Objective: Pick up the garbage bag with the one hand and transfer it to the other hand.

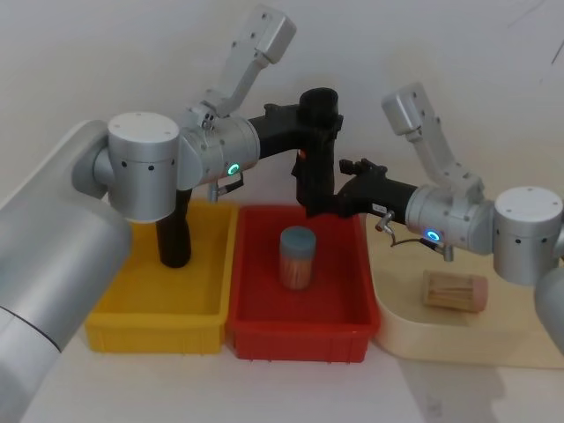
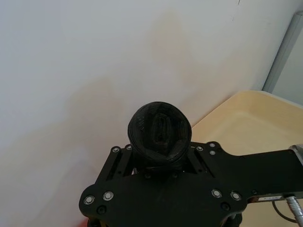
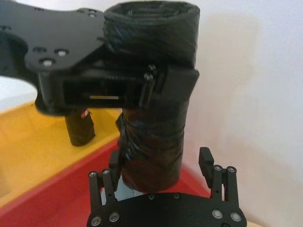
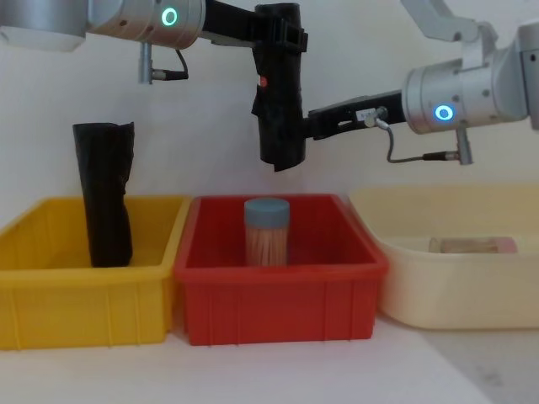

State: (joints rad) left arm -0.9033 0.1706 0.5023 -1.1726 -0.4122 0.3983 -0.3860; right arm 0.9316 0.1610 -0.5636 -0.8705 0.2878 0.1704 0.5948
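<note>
Garbage bag: the black crinkly plastic roll [image 4: 279,101], a thick upright tube with a small red mark on its side, hangs in the air above the red plastic bin [image 1: 300,313], clear of the blue-lidded jar of toothpicks [image 4: 266,231] standing in it.
Left hand: the black long-fingered hand with the green light ring [image 1: 315,123] is clamped on the roll's upper part, fingers wrapped round it.
Right hand: the black hand with the white label and bluish ring [image 3: 161,163] sits at the roll's lower end, fingers apart on either side; one finger looks close to or touching the plastic, the other stands off.
Step in hand: the handover, by my reading at the point just before the right hand closes.
Doing it well: centre the roll between the right fingers, close firmly on the lower part well below the left hand's grip, and let the left hand open only once that hold is sure; crinkly plastic may slip or squash.
Other things: a similar black roll [image 4: 104,194] stands in the yellow bin [image 4: 50,286].
</note>
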